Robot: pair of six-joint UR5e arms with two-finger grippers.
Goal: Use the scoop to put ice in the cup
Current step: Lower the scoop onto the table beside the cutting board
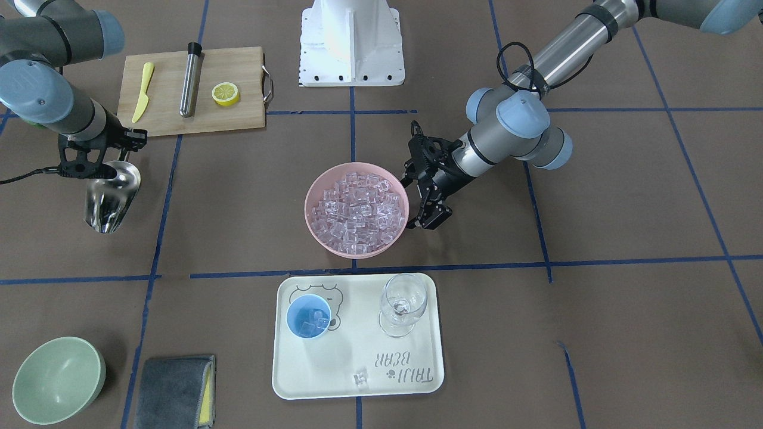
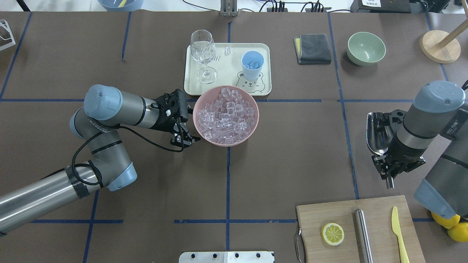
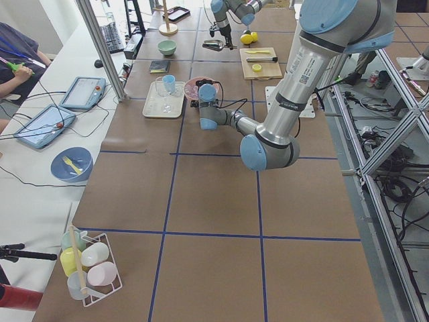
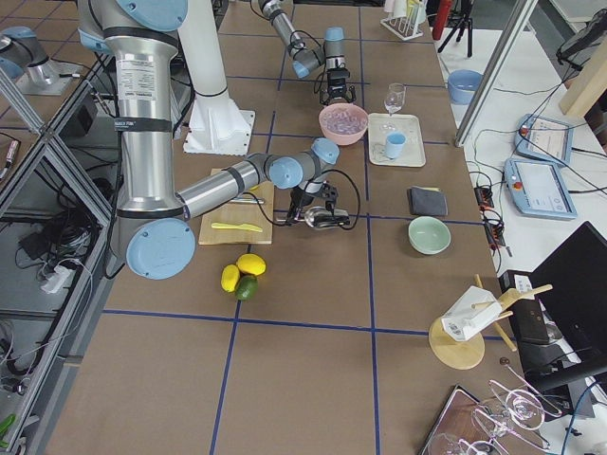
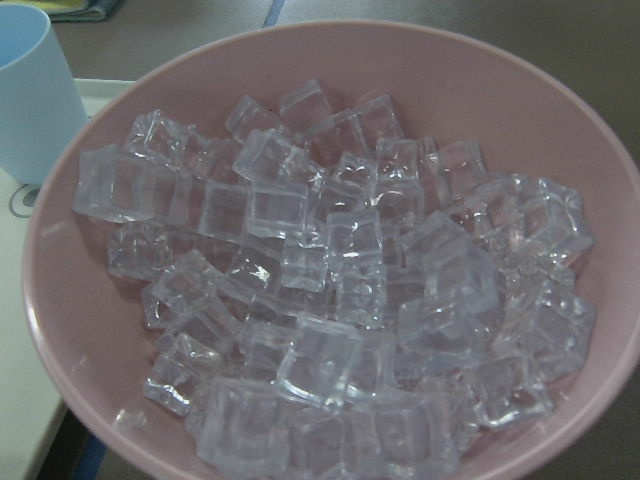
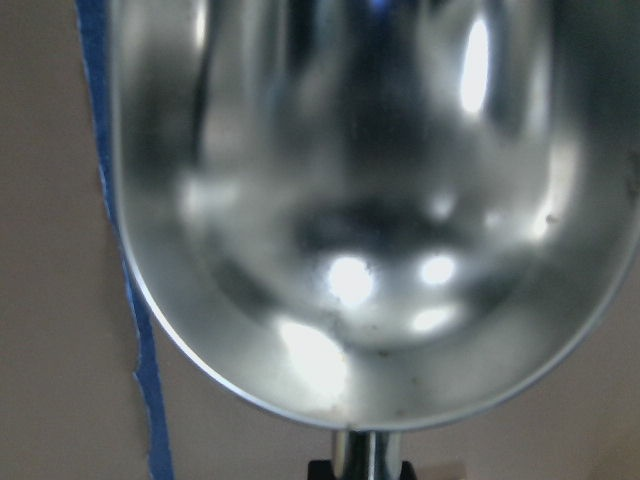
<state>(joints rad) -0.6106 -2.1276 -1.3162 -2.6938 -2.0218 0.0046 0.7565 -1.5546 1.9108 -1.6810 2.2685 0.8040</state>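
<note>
The ice [image 1: 357, 208] fills a pink bowl [image 2: 252, 126] at mid-table and shows close up in the left wrist view [image 5: 330, 290]. The light-blue cup [image 1: 309, 316] stands on a cream tray [image 1: 357, 339] and holds a few cubes; it also shows from overhead [image 2: 252, 65]. One loose cube [image 1: 360, 377] lies on the tray. My left gripper [image 2: 190, 140] is at the bowl's rim and is open. My right gripper [image 1: 89, 171] is shut on the handle of the steel scoop [image 1: 113, 199], far to the side and low over the table. The scoop's trough [image 6: 370, 200] is empty.
A clear wine glass [image 1: 404, 304] stands on the tray beside the cup. A wooden board [image 1: 191, 89] carries a yellow knife, a steel cylinder and a lemon half. A pale-green bowl [image 1: 56, 378] and a grey cloth [image 1: 176, 390] lie near the far edge.
</note>
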